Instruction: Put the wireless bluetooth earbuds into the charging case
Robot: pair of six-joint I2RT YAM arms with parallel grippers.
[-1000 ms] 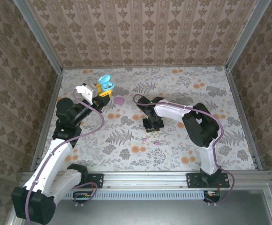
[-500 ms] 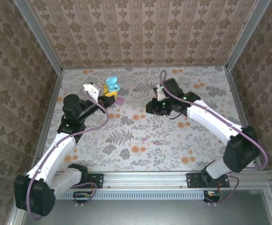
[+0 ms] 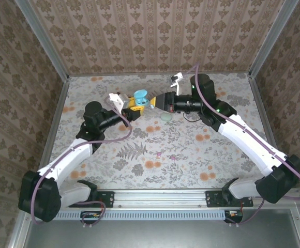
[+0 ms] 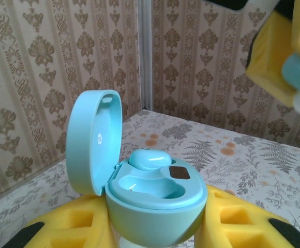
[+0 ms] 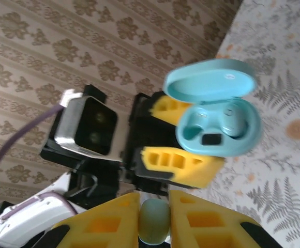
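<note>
My left gripper is shut on the teal charging case and holds it above the table with its lid swung open. One teal earbud sits in the far socket; the near socket is empty. My right gripper is shut on a pale green earbud and faces the case from a short way off, not touching it. From above, the right gripper stands just right of the case. The right gripper's yellow fingers show at the top right of the left wrist view.
A pale green egg-shaped case lies on the flowered table just in front of the two grippers. Two tiny pinkish bits lie nearer the front middle. Patterned walls close the back and sides.
The right gripper rose from the table's middle and swung back and left with its earbud. The left gripper carried the open case rightwards to meet it.
</note>
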